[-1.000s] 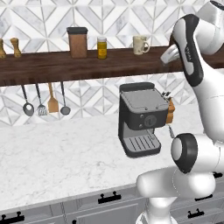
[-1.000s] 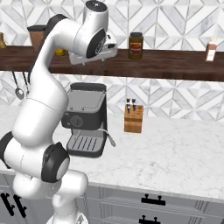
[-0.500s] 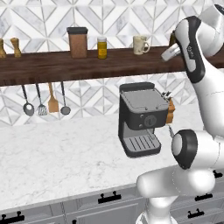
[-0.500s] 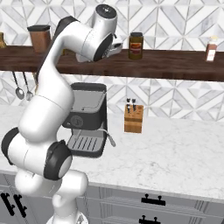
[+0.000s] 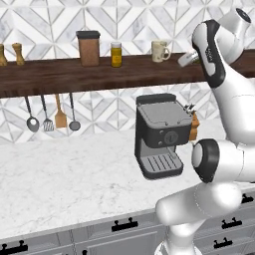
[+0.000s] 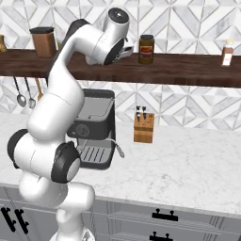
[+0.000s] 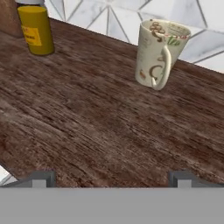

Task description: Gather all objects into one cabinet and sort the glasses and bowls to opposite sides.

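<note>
On the left of my hand view a yellow jar (image 7: 36, 29) stands on the shelf (image 7: 96, 127). To its right, well apart, is the mug (image 7: 158, 51), upright, with its handle turned toward me. I judge it light, stiff, glossy and breakable. I would grip the body across, beside the handle. My hand (image 7: 111, 178) is wide open and empty, still short of the mug.

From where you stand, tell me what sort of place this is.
A rendered home kitchen, most likely: an espresso machine and knife block stand on a marble counter, utensils hang under a long wooden shelf, and a cream mug sits on top.
</note>
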Motion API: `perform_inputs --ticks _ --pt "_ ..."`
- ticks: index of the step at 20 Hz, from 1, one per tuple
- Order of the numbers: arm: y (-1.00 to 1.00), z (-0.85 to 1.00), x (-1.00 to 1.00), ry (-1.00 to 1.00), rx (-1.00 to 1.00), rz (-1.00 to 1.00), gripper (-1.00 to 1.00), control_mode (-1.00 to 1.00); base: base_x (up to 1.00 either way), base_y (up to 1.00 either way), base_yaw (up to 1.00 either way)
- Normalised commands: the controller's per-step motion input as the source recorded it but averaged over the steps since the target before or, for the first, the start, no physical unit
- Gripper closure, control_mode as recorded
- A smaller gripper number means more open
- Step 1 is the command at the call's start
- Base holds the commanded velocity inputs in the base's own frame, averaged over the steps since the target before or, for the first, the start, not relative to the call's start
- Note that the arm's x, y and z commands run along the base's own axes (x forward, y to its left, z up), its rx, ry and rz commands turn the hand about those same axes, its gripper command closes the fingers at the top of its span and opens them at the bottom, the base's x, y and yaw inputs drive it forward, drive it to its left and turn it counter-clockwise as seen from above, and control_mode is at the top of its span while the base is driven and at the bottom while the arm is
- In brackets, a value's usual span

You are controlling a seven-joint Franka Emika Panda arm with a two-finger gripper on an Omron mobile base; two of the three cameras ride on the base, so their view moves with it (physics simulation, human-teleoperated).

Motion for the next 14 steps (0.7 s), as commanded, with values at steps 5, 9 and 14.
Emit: perform_inputs --ticks 5,9,14 --pt "0.00 0.04 0.25 -0.02 0.04 0.00 -1.00 -1.00 0.00 0.00 0.00" --pt "-0.04 0.00 0.10 0.00 0.02 0.00 -1.00 -1.00 0.00 0.00 0.00" --pt "-0.03 0.00 0.11 0.00 0.03 0.00 -1.00 -1.00 0.00 0.00 0.00"
